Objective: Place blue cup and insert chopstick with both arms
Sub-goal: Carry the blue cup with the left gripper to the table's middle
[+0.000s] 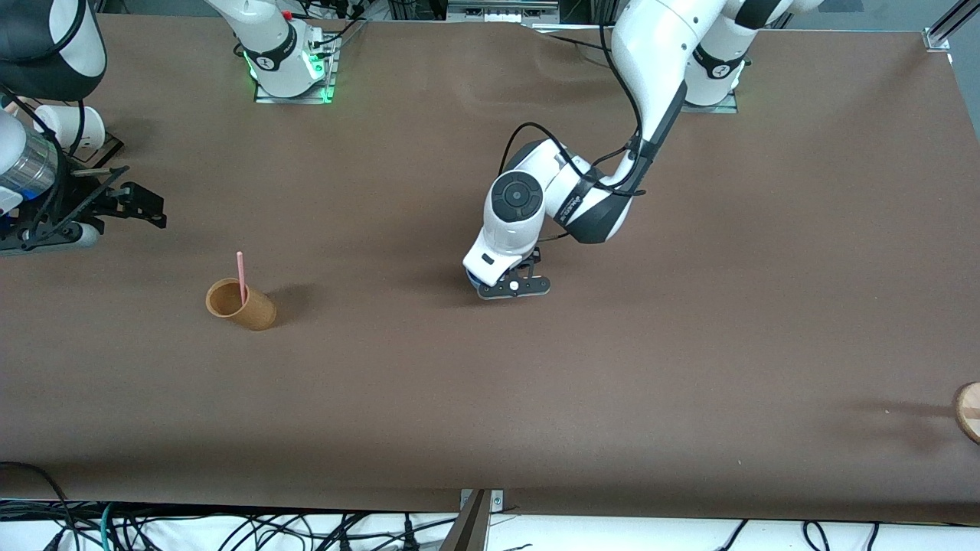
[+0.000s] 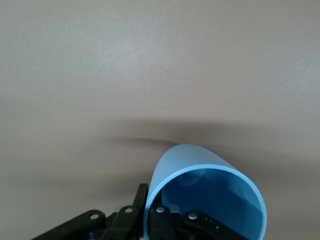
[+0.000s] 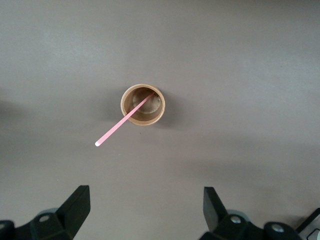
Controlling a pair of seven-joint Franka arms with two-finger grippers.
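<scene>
My left gripper (image 1: 511, 286) is low over the middle of the table, shut on the wall of the blue cup (image 2: 200, 167). One finger is inside the rim and one outside. In the front view the cup (image 1: 472, 282) is almost hidden under the hand, and I cannot tell if it touches the table. The pink chopstick (image 1: 241, 277) stands leaning in a tan-brown cup (image 1: 242, 305) toward the right arm's end. Both also show in the right wrist view, chopstick (image 3: 120, 125) and brown cup (image 3: 143, 104). My right gripper (image 1: 147, 207) is open and empty, up in the air; it also shows in the right wrist view (image 3: 145, 197).
A white cup (image 1: 76, 126) stands at the right arm's end of the table, near that arm. A round wooden object (image 1: 968, 412) sits at the table's edge at the left arm's end. The brown table (image 1: 612, 398) is bare between the two cups.
</scene>
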